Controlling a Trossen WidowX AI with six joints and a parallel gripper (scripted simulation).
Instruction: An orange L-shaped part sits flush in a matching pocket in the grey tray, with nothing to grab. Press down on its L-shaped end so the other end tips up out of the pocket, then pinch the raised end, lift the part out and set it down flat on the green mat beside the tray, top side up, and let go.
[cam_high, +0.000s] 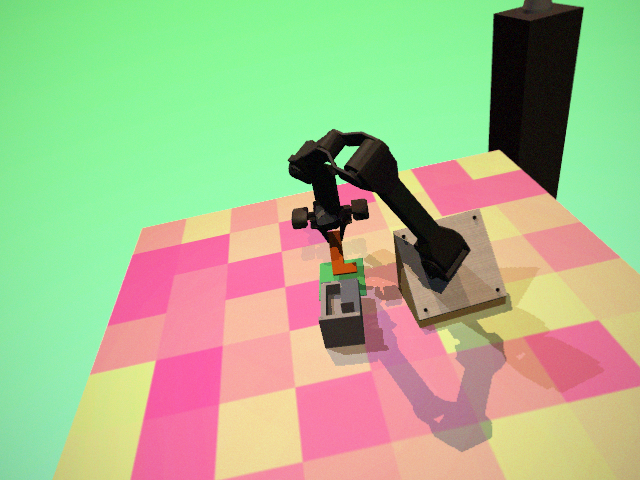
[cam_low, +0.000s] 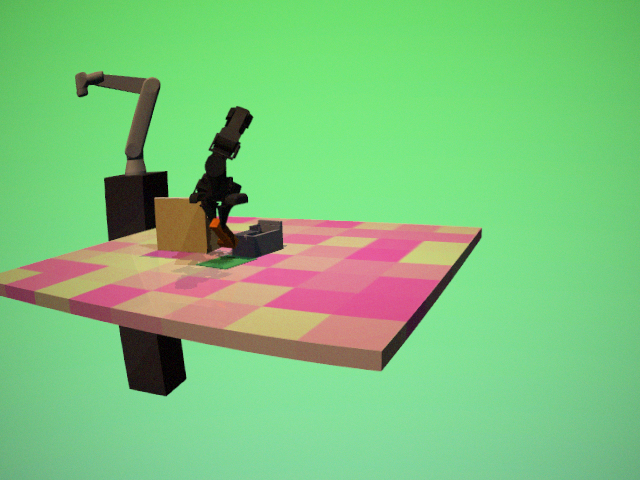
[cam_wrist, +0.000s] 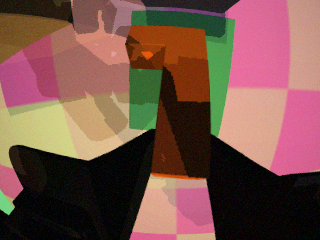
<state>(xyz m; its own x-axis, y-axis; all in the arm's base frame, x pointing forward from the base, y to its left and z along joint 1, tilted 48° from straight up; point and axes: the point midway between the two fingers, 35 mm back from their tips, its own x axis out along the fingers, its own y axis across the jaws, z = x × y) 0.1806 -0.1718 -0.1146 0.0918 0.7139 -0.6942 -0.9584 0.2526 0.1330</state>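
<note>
We can read no text, label, brand, number or sign anywhere in the top, exterior or wrist view

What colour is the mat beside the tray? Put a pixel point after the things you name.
Green; the mat (cam_high: 325, 272) (cam_low: 227, 262) (cam_wrist: 222, 85) shows best in the wrist view.
</note>
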